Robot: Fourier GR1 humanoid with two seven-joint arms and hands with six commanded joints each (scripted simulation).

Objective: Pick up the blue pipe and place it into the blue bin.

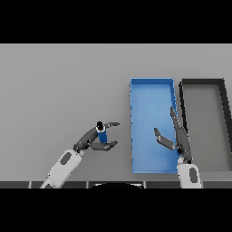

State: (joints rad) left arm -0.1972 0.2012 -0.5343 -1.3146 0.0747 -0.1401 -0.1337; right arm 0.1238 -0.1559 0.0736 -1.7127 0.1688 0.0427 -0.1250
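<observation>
Grey table (pixel 59 81) seen across whole view; black bin (pixel 225 108) set at right side, long edge running away from viewer.

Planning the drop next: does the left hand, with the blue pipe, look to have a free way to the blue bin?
Probably yes. The left hand is open around the blue pipe just left of the blue bin, with bare table between. The right hand hangs over the bin's right side.

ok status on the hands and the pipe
Left hand open round the blue pipe, left of the blue bin. Right hand open over the bin. Nothing between pipe and bin.
</observation>
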